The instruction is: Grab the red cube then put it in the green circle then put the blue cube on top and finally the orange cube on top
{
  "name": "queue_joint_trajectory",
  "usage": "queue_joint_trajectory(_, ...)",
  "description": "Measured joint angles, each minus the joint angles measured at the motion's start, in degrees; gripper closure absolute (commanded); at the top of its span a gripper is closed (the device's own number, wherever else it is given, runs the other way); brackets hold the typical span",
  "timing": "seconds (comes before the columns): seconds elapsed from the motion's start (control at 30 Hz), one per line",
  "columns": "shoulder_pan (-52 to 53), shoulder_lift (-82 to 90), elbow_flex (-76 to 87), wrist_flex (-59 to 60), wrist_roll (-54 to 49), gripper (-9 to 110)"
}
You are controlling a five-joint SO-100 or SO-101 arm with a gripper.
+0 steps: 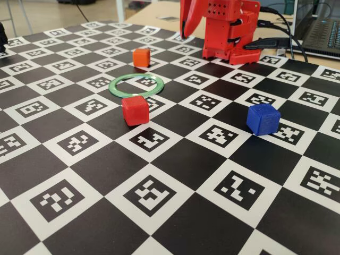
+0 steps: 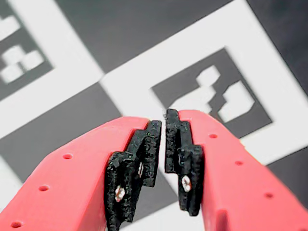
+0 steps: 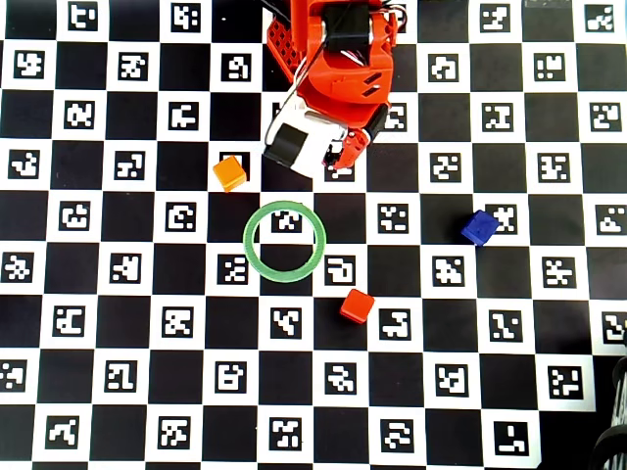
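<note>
My gripper (image 2: 163, 132) stood almost shut, its black pads (image 2: 144, 159) only a thin slit apart and gripping nothing, hovering above the checkered marker board (image 2: 120, 82). In the overhead view my gripper (image 3: 343, 157) sat tucked near my base, at the board's top edge. The green circle (image 3: 285, 242) lay just below, empty. The orange cube (image 3: 229, 173) rested up-left of it, the red cube (image 3: 357, 305) just outside its lower right, the blue cube (image 3: 478, 227) well to the right.
</note>
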Motion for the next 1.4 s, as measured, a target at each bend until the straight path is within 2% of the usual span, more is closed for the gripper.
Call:
queue_joint_trajectory(0.13, -3.3, -13.7, -16.5, 9.6, 8.0, 106)
queue_joint_trajectory(0.27, -5.9, -27.9, -33.7, 17.3, 15.3, 98)
queue_joint_trajectory(0.53, -6.1, -43.3, -51.6, 17.5, 30.2, 76)
queue_joint_trajectory(0.73, -2.6, -52.8, -58.9, 17.5, 41.4, 58)
queue_joint_trajectory(0.83, -1.4, -57.9, -61.8, 17.5, 46.5, 53)
queue_joint_trajectory(1.1, -1.2, -64.8, -62.6, 16.3, 54.5, 53)
queue_joint_trajectory(1.4, -3.5, -65.7, -55.1, 5.1, 58.4, 53)
